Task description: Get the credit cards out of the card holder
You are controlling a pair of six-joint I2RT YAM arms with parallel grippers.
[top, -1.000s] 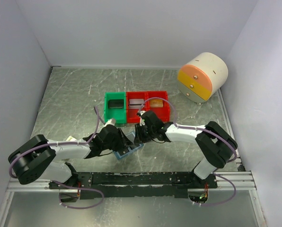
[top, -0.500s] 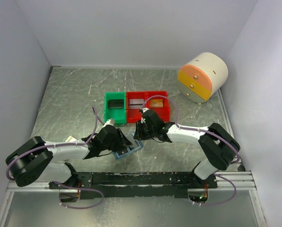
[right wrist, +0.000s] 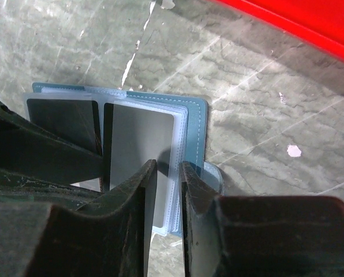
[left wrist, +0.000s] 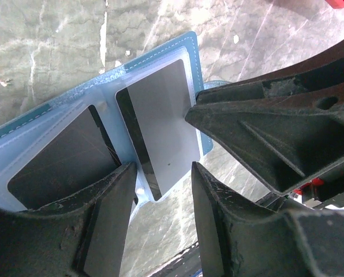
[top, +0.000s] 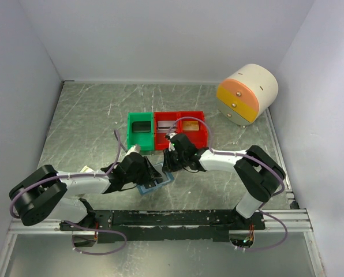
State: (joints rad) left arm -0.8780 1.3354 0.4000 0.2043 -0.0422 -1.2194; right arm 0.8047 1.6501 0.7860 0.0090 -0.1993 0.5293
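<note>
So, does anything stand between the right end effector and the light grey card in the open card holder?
Only the clear pocket over the card. The right end effector straddles that pocket's edge; the left end effector sits alongside, not between.

The card holder (left wrist: pixel 190 49) is slate-blue outside with pale stitching, and its inside pockets are light blue and half-clear. The grey card (left wrist: pixel 166 115) has a black stripe down one edge. The dark card (left wrist: pixel 62 158) is charcoal. The table (top: pixel 85 115) is grey-green, marbled with white veins. The green bin (top: pixel 130 133) stands out against the red bins (top: pixel 205 135). The round box (top: pixel 261 81) is cream, fronted in orange and yellow bands. The left gripper (left wrist: pixel 160 167) and right gripper (right wrist: pixel 165 167) are black. The arms (top: pixel 85 182) are white with black joints, and the cables (top: pixel 119 144) are purple.
</note>
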